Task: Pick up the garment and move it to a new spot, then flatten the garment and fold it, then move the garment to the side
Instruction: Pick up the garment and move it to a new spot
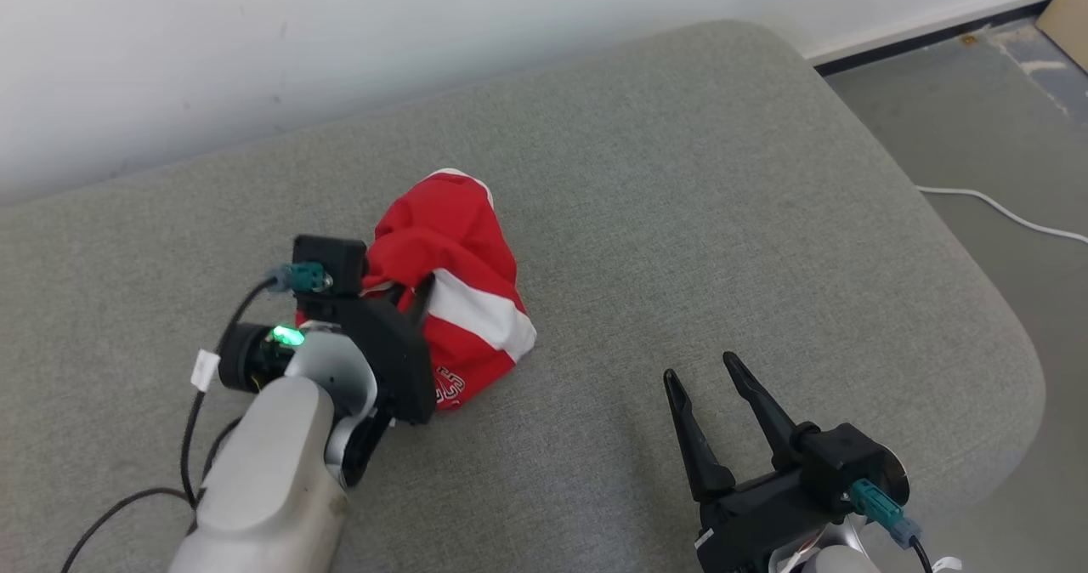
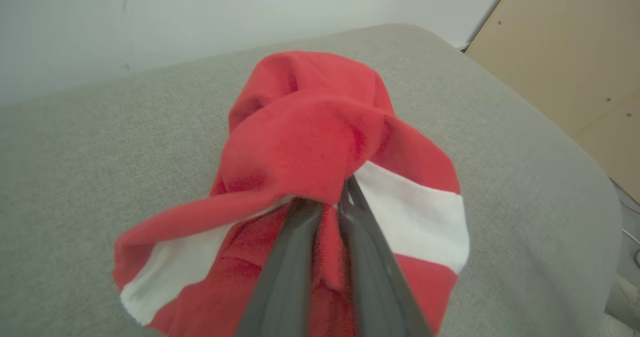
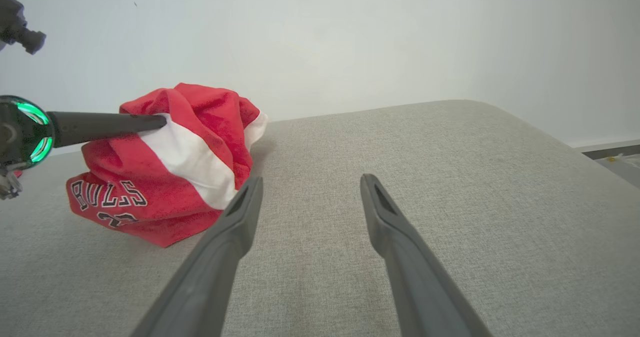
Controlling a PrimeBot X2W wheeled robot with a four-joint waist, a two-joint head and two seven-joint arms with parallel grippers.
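Note:
A red garment (image 1: 459, 284) with a white stripe and "BULLS" lettering is bunched in a heap on the grey cushion (image 1: 680, 216). My left gripper (image 1: 408, 288) is opening around a fold near the top of the garment (image 2: 310, 142); in the left wrist view its tips are buried in red cloth. From the right wrist view the garment (image 3: 170, 167) shows at the left, with the left arm's finger (image 3: 105, 123) pressed into it. My right gripper (image 1: 701, 367) stands open over bare cushion to the garment's right, its fingertips (image 3: 250, 189) apart with nothing between them.
A white wall (image 1: 340, 46) runs behind the cushion. The cushion's rounded edge drops to a grey floor (image 1: 977, 131) at the right, where a white cable (image 1: 1003, 212) lies. A tan board (image 2: 575, 52) leans at the far right.

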